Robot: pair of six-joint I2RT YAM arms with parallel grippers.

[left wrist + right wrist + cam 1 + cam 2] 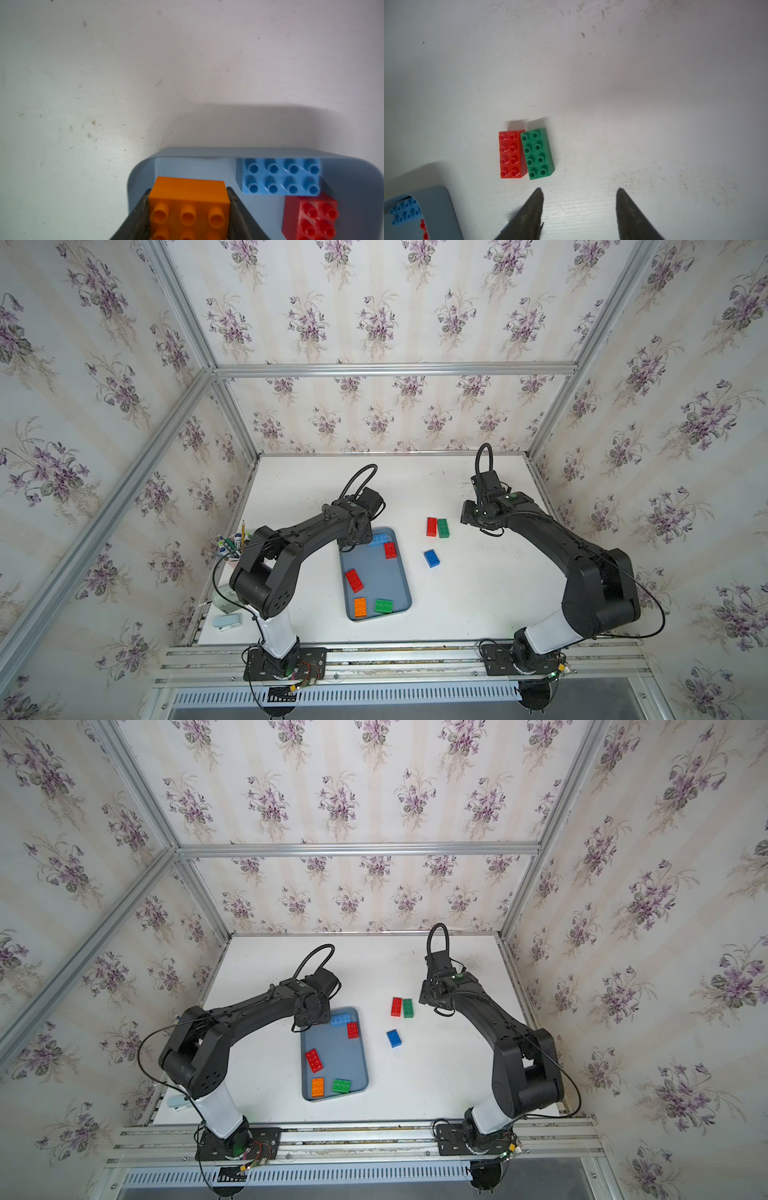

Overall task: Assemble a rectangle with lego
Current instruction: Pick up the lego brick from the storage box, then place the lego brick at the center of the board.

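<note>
Clamping an orange oblong studded plastic brick [188,207] by two opposite side walls, the left gripper [188,189] sits over the far left corner of the blue-grey plastic tray [207,152]. The studs face up, which suits setting the brick down flat beside others. The wrist hides this brick in both top views, and I cannot tell whether it has left the tray floor.

Just right of it, against the tray's far wall, lies a light blue oblong studded brick [378,539], with a red oblong plastic brick [390,550] touching its near right corner. Nearer in the tray lie a second red oblong brick [354,580], a second orange brick [360,607] and a green oblong studded brick [383,605]. They are loose and at odd angles, so I take them for unused stock.

Right of the tray, on the white tabletop [478,593], a third red oblong brick [432,526] and a second green oblong brick [443,528] lie touching, long side to long side. The green one is slightly skewed. I judge this pair to be the start of the rectangle. A dark blue oblong brick [432,558] lies apart, nearer.

Right of the pair, the right gripper [579,190] hovers with its jaws apart and nothing between them. It is probably placed there to grasp a brick of the pair.
</note>
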